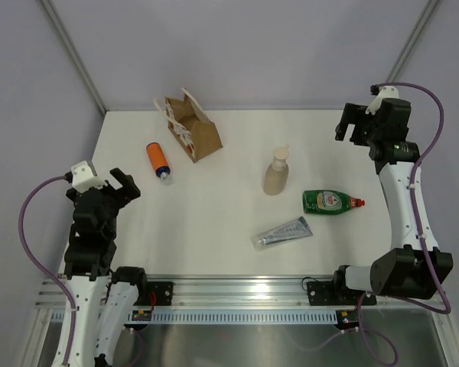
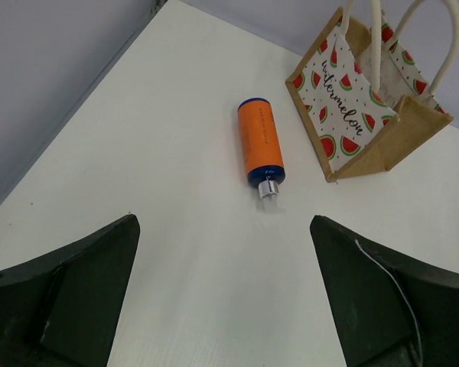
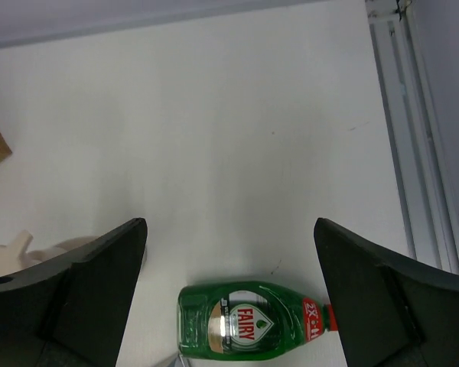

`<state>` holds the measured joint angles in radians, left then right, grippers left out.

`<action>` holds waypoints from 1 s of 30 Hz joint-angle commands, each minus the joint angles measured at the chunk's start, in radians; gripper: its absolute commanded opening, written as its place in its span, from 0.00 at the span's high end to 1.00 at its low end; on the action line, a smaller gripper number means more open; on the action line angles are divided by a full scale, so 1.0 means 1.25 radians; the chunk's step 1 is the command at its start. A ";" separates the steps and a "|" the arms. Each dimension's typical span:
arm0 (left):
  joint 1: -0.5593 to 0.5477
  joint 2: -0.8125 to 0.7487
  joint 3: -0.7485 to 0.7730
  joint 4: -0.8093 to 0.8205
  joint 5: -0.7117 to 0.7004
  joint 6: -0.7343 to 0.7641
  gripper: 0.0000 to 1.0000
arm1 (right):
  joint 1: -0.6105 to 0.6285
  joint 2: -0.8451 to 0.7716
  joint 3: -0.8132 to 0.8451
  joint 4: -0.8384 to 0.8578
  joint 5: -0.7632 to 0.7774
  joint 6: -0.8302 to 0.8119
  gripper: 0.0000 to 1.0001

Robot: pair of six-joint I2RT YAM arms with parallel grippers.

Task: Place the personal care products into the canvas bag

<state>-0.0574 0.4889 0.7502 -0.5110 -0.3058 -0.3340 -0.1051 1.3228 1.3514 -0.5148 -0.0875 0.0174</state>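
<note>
The orange bottle (image 1: 158, 159) lies just beside the canvas bag (image 1: 193, 126) on the worktop (image 1: 214, 206) (nothing is bagged yet); the left claw (image 1: 124, 183) and right claw (image 1: 352, 126) are held spread, empty; the bottle may be rolled by an off-centre pinch, or the bag toppled.

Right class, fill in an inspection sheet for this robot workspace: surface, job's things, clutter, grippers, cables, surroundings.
Surface: white table, few faint marks.
Job's things: canvas bag standing at the back, left of centre; orange bottle lying beside it, apart; beige pump bottle upright mid-table; green bottle and silver tube lying right of centre. None bagged.
Clutter: nothing seen.
Grippers: left gripper and right gripper open, empty, clear of everything.
Cables: purple cables loop off both wrists, none touching the items.
Surroundings: grey walls; metal rail at near edge.
</note>
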 commanded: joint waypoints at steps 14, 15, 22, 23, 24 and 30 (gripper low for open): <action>0.003 0.176 -0.067 -0.032 0.048 -0.297 0.06 | 0.054 0.011 0.022 -0.302 -0.691 -0.603 0.00; 0.003 0.232 -0.069 -0.018 0.062 -0.297 0.06 | 0.062 0.016 0.017 -0.302 -0.686 -0.607 0.00; 0.023 0.496 -0.032 0.239 0.210 -0.265 0.01 | 0.106 0.041 -0.010 -0.286 -0.676 -0.608 0.00; 0.025 0.587 -0.004 0.246 0.220 -0.247 0.01 | 0.109 0.046 -0.011 -0.280 -0.675 -0.604 0.01; 0.027 0.634 0.030 0.243 0.222 -0.237 0.01 | 0.111 0.047 -0.012 -0.277 -0.672 -0.603 0.00; 0.041 0.942 0.275 0.193 0.292 -0.158 0.02 | 0.114 0.050 -0.018 -0.268 -0.667 -0.605 0.00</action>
<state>-0.0166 1.5639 0.9684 -0.3107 -0.0227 -0.6003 0.0303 1.3880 1.3334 -0.8757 -0.8856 -0.7181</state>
